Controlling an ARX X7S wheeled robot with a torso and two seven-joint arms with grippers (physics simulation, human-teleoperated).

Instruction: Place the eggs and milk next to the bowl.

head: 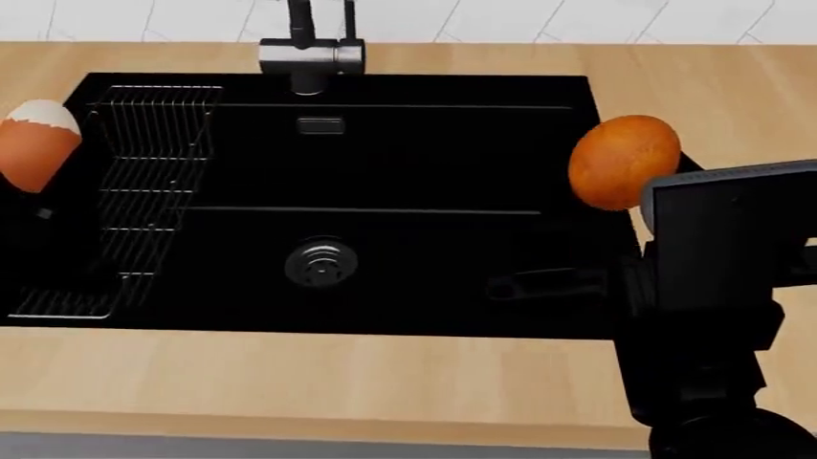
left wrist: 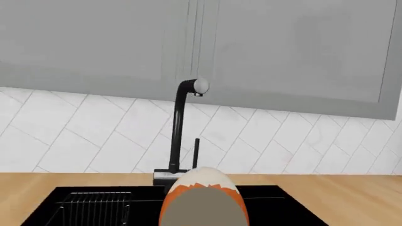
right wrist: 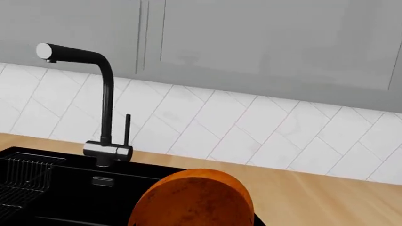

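Left wrist view: a white-tipped egg (left wrist: pixel 202 200) fills the foreground before the black faucet (left wrist: pixel 182 127); claw fingers unseen — grip cannot be told.

Head view: both eggs hang over the black sink (head: pixel 383 163), plain egg (head: pixel 623 161) near its right edge, the wooden table (head: pixel 320 378) around it.

Right wrist view: the plain egg looms close — claw hidden.

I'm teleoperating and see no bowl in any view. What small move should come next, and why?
Probably turn the head or base slowly to search for the bowl. Each end effector appears to carry an egg over the black sink: the whitish-tipped egg at left, the plain orange egg at right. No bowl shows, so no placement spot is visible.
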